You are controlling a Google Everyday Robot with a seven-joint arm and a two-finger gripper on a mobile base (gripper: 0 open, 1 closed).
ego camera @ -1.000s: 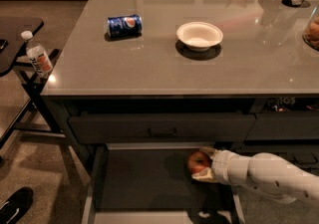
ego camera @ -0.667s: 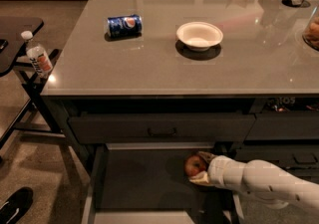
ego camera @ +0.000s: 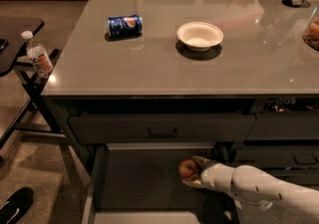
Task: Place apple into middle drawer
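Observation:
The red-orange apple (ego camera: 188, 168) is held inside the open middle drawer (ego camera: 144, 188), near its back right part, just above or on the dark bottom; I cannot tell which. My gripper (ego camera: 194, 171) reaches in from the right on a white arm, and its pale fingers (ego camera: 200, 161) close around the apple from the right side. The drawer stands pulled out below the drawer front with the black bar handle (ego camera: 162, 132).
On the grey counter (ego camera: 149, 63) lie a blue soda can (ego camera: 124, 25) on its side and a white bowl (ego camera: 200, 35). A water bottle (ego camera: 38, 57) stands on a dark stand at left. Narrower handled drawers (ego camera: 294, 156) are at right. A black shoe (ego camera: 15, 205) is on the floor.
My gripper and the apple have moved a little left and deeper over the drawer bottom. The counter objects have not moved.

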